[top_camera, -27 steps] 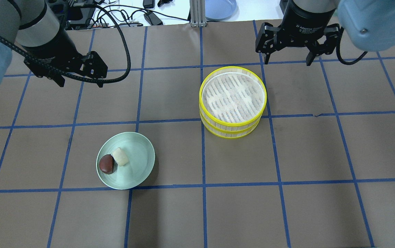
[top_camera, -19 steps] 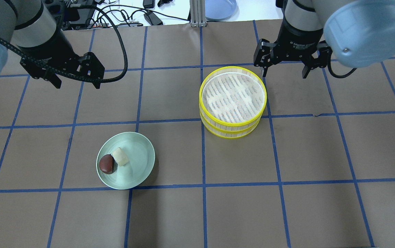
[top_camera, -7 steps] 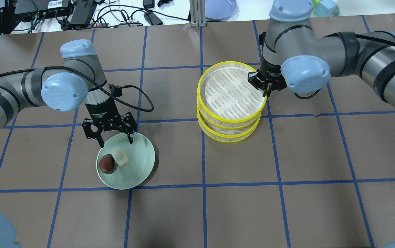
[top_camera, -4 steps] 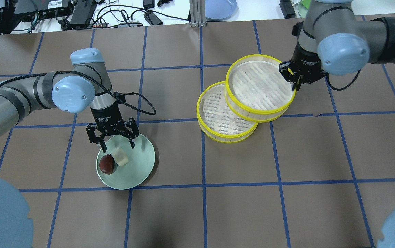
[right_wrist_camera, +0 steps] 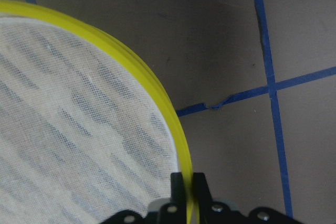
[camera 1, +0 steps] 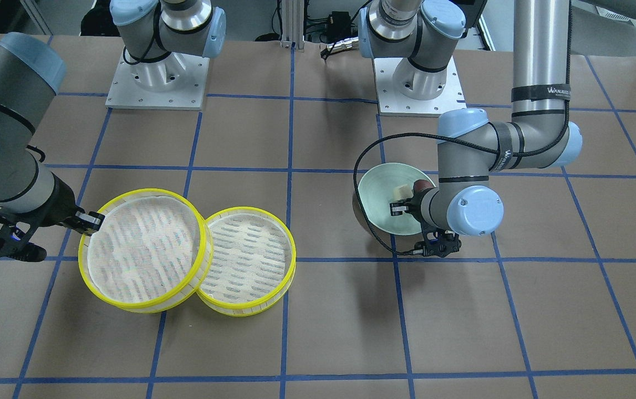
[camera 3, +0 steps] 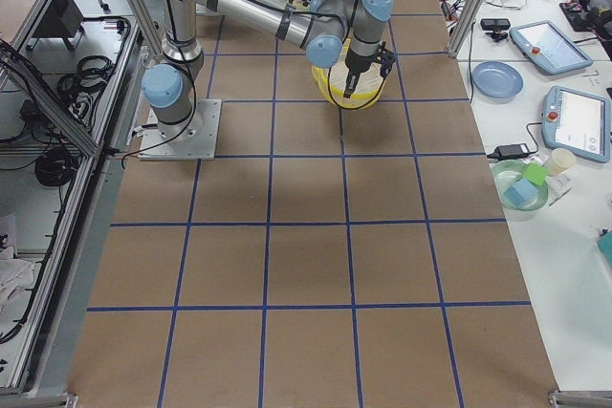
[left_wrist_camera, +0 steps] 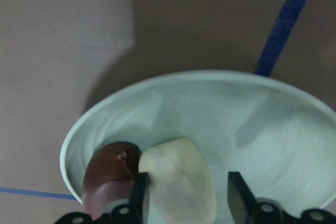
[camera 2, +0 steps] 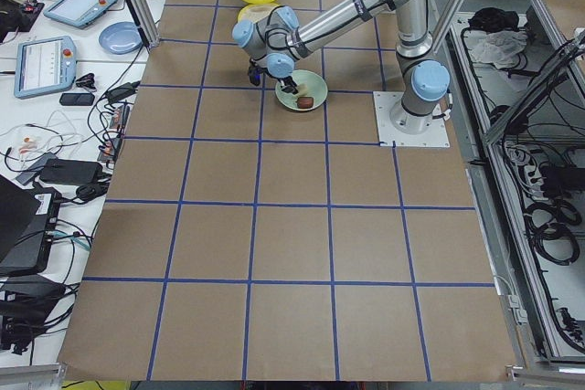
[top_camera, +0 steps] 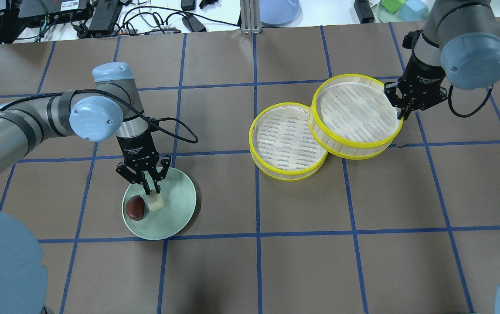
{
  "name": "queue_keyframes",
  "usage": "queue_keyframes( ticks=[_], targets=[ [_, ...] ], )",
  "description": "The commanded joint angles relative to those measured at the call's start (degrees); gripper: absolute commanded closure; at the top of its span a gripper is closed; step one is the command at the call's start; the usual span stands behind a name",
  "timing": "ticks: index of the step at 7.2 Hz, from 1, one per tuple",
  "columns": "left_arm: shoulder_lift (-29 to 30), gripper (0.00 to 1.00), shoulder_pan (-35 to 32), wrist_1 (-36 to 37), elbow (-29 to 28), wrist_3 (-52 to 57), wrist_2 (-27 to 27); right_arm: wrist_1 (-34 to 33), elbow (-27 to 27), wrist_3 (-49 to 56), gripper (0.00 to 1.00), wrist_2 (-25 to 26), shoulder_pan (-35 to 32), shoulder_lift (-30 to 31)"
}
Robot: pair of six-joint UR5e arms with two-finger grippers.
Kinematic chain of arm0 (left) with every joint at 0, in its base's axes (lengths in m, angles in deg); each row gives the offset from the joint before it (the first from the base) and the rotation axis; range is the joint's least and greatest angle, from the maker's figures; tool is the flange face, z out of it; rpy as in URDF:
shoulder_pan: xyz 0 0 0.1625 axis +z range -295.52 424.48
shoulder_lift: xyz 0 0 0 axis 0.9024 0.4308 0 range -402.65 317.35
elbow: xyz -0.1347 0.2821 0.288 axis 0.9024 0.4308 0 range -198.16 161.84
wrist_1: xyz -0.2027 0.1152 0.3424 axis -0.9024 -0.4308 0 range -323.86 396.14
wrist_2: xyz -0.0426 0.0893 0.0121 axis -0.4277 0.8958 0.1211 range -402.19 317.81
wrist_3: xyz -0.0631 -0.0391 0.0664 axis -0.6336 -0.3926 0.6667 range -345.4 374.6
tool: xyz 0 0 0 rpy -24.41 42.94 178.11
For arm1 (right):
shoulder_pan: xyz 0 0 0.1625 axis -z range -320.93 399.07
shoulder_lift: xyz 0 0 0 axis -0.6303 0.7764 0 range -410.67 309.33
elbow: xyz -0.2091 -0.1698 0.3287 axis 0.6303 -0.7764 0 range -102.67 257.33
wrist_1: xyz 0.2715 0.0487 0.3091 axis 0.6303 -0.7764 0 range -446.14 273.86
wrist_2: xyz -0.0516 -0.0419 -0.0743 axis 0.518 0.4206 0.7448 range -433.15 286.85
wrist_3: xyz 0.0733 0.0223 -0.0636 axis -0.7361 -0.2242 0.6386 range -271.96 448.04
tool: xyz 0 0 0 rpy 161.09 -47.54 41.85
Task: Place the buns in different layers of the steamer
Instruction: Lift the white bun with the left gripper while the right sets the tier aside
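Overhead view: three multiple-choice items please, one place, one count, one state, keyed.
1. Where are the cream bun and the brown bun?
A) on the green plate
B) in a steamer layer
C) on bare table
2. How many yellow-rimmed steamer layers show?
A) one
B) two
C) three
3. The right claw is:
A) open over the table
B) shut on the upper layer rim
C) shut on a bun
Key: 1 A, both lie side by side on the plate; 2 B, the upper layer overlaps the lower layer; 3 B, the wrist view shows it clamped on the yellow rim.
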Motion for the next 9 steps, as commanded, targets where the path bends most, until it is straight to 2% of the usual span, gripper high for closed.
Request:
queue_keyframes(
  ticks=[1,4,6,7,9],
  targets=[
    [-0.9,1.0,0.0,0.0,-1.6,0.1,0.2,-0.3,0.3,-0.1,1.0,-0.1,-0.1,0.4],
    [-3.4,1.0,-0.2,-0.6,-6.0,-0.3,0.2,0.3,0.4,0.3,1.0,-0.7,0.0,2.2],
    [-4.5,1.0,-1.3,-0.3,-10.8,-5.6,-2.4,10.3,0.4,1.4,1.0,0.2,1.1,8.6],
    [-4.7,1.0,-2.4,0.1,-13.2,-6.2,-5.3,10.6,0.4,2.0,1.0,1.6,2.2,8.5],
    [-4.5,1.0,-6.0,5.0,-14.5,-12.2,-9.2,8.5,0.4,21.2,1.0,2.6,10.7,5.3]
  ],
)
